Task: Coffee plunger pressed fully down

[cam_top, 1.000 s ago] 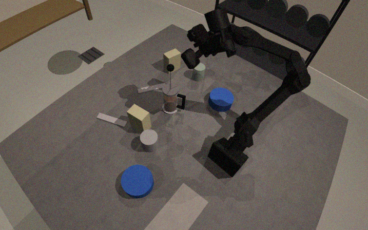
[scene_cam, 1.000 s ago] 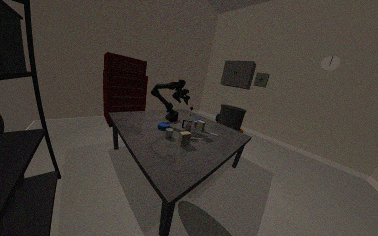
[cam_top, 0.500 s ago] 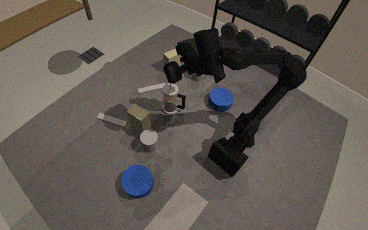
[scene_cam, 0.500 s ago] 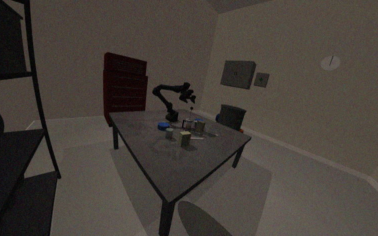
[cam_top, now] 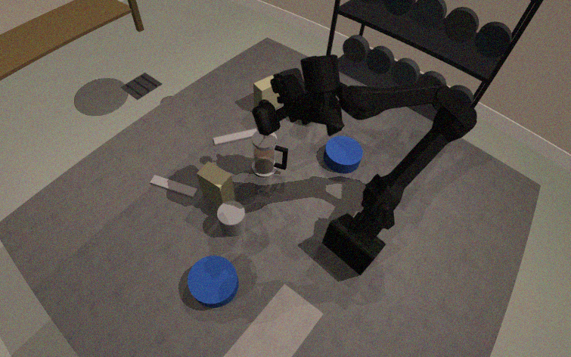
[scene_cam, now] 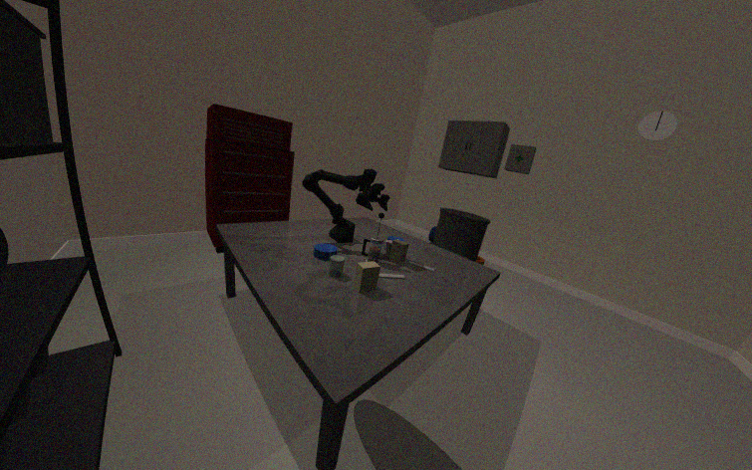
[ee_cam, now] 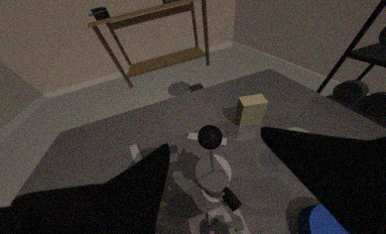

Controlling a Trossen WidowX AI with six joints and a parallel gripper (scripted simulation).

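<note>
The French press (cam_top: 264, 158) was seen upright on the bench (cam_top: 433, 248), beside the tan box (cam_top: 215, 182). Its plunger knob (ee_cam: 209, 137) was framed between the wide-open, empty fingers, just below them, rod vertical.

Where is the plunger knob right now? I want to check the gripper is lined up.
In the wrist view the plunger knob sits near centre, between the open gripper fingers, above the coffee press and just before the tan box.
</note>
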